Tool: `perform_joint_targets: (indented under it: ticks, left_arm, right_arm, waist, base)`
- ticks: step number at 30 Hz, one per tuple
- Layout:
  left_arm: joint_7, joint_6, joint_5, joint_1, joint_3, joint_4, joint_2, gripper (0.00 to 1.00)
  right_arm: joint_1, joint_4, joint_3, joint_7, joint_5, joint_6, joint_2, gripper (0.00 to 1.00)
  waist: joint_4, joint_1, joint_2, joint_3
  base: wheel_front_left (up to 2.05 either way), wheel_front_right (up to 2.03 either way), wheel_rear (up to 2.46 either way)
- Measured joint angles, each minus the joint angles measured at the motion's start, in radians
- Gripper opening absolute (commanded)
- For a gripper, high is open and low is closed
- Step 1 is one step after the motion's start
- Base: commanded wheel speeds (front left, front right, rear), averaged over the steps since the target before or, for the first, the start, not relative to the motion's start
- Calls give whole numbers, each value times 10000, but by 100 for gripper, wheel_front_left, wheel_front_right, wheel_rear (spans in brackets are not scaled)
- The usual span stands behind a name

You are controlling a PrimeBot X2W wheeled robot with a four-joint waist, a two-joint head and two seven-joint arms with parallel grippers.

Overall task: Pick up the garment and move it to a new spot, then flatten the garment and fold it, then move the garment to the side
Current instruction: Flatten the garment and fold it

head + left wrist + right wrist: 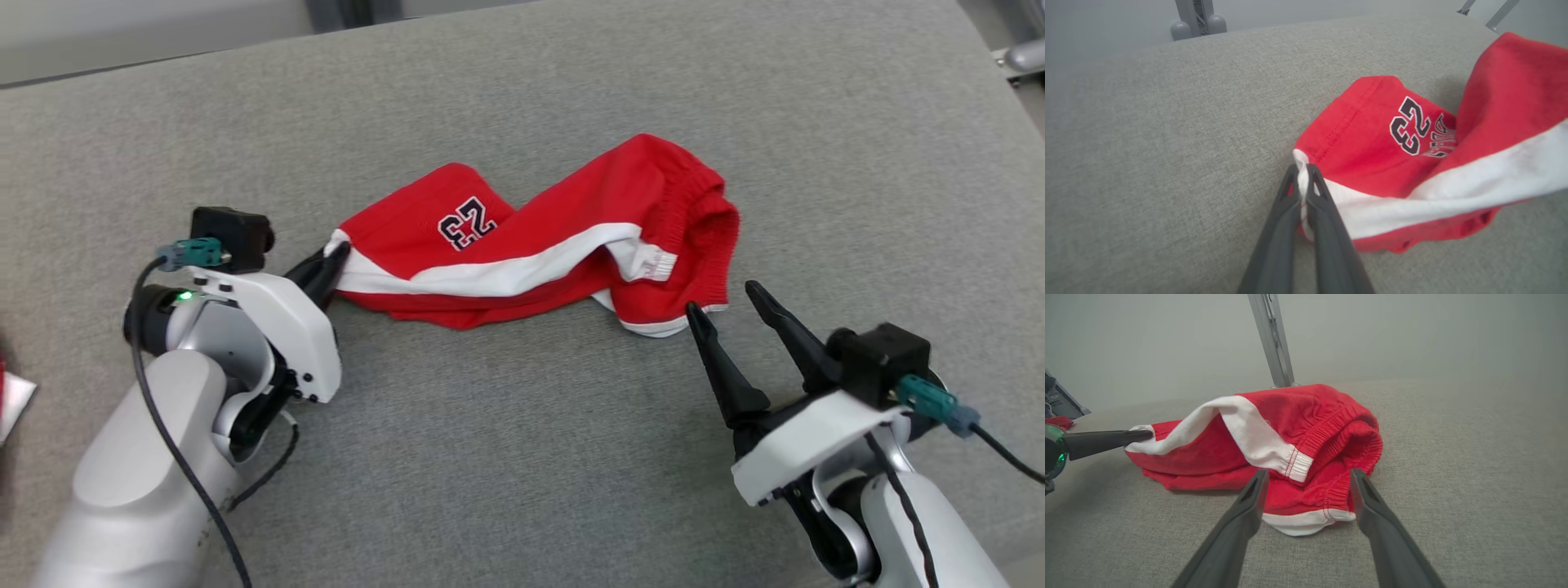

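Left claw (337, 251) clamped on one corner of crumpled red-and-white fabric shorts (563, 216), right claw (720, 297) spread apart, just beside their other end

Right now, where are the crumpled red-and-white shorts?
In the head view the red shorts lie centre on the grey fabric surface, left gripper pinching their left corner, open right gripper beside the waistband.
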Motion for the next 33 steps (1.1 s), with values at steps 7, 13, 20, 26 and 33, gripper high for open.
perform_joint_targets:
  ticks: [7,13,20,26,33]
  left_arm:
    - [-138,-63,79,-223,-305,-159,-178,0]
    - [-314,-84,102,-391,-424,-259,-226,0]
    - [-865,-88,176,-426,-414,-587,-221,0]
    - [-1482,320,382,-429,-198,-1074,-63,0]
    - [-2280,1103,583,-286,395,-2905,303,0]
  right_arm:
    - [-1034,1191,466,198,251,2,-368,100]
    - [-1778,1971,790,109,495,2,-441,100]
    - [-2146,2082,1045,-564,830,2,-600,0]
    - [-1844,1227,663,-989,1438,2,-759,0]
    - [-1452,-947,-146,-1104,2213,0,-920,0]
  waist:
    - [512,0,0,292]
    - [796,0,0,594]
    - [943,0,0,718]
    - [963,0,0,476]
    - [924,0,0,-126]
  base:
    - [0,0,0]
    - [0,0,0]
    - [0,0,0]
    - [0,0,0]
    - [0,0,0]
